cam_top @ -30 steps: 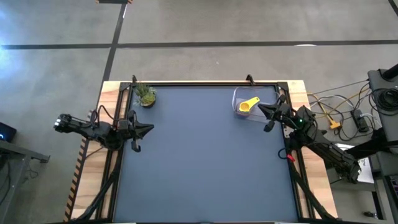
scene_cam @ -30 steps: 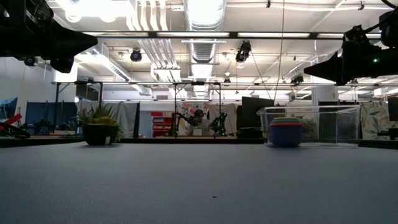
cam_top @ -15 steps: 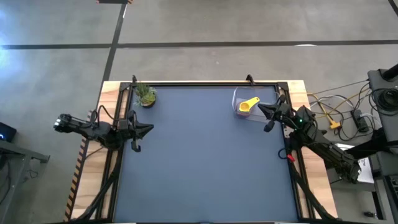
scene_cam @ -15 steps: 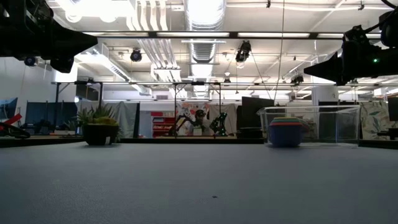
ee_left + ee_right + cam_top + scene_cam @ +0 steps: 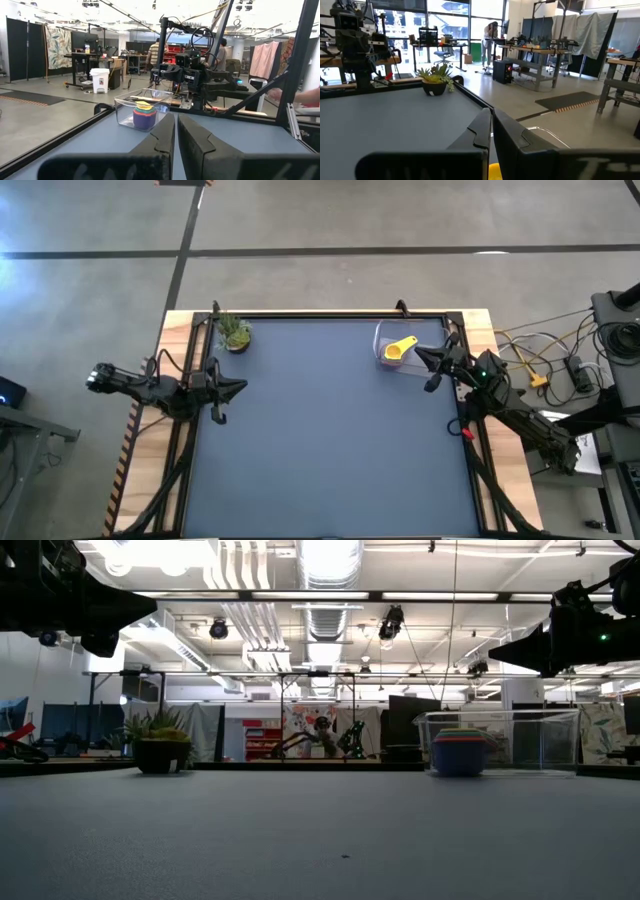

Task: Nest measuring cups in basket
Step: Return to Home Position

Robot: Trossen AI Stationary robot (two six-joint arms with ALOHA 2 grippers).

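Note:
The clear basket [image 5: 399,348] stands on the mat near the table's far right corner. The measuring cups sit nested inside it, the yellow one [image 5: 398,349] on top. The low view shows the stack [image 5: 459,752] on the basket's floor, and the left wrist view shows it [image 5: 145,115] too. My right gripper [image 5: 424,366] hovers shut over the right part of the basket, above the mat; a bit of the yellow cup [image 5: 494,172] shows below its fingers. My left gripper [image 5: 230,391] waits shut at the table's left edge.
A small potted plant [image 5: 235,334] stands at the far left corner of the blue mat. A dark frame rail [image 5: 330,314] runs along the table's edges. Cables [image 5: 545,365] lie off the right side. The middle and near part of the mat hold nothing.

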